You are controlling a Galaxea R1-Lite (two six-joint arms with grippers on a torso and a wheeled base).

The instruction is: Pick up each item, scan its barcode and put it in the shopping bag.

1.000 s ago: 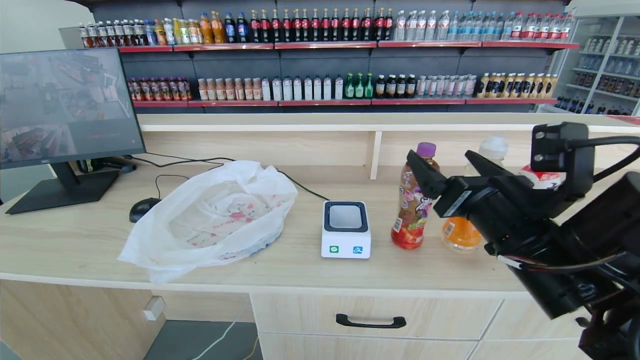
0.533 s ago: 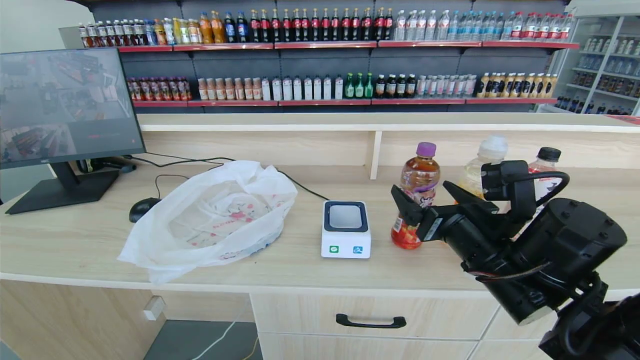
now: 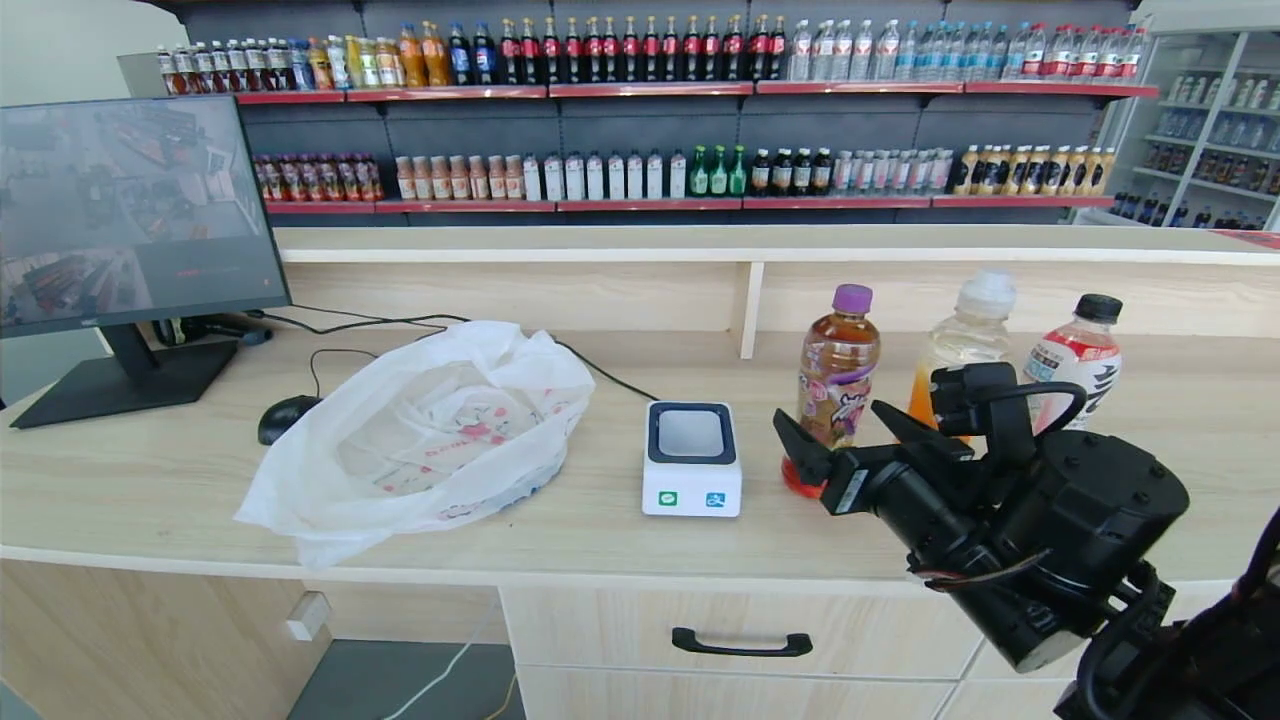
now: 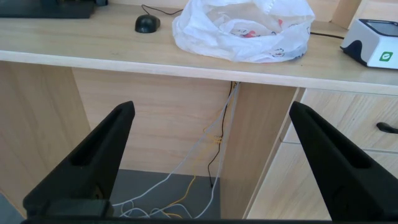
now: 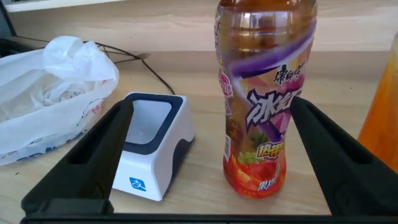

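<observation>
Three bottles stand at the counter's right: a purple-capped tea bottle (image 3: 838, 372) (image 5: 267, 93), a white-capped orange drink (image 3: 962, 335) and a black-capped bottle (image 3: 1077, 360). My right gripper (image 3: 832, 416) (image 5: 212, 106) is open, level with the tea bottle's lower half on its near side, not touching it. In the right wrist view the tea bottle sits between the fingers, nearer one of them. The white scanner (image 3: 692, 458) (image 5: 152, 143) is left of the bottles. The white shopping bag (image 3: 430, 435) (image 4: 249, 28) lies crumpled farther left. My left gripper (image 4: 211, 109) hangs open below the counter's edge.
A monitor (image 3: 130, 200) and a black mouse (image 3: 287, 417) occupy the counter's left, with cables running behind the bag. A raised ledge (image 3: 700, 245) backs the counter. A drawer handle (image 3: 740, 643) is under the front edge. Bare counter lies between bag and scanner.
My right arm has come down and back toward the counter's front, dropping from the bottles' upper halves to the tea bottle's lower half. The black-capped bottle is uncovered. Bottles, scanner and bag stayed put.
</observation>
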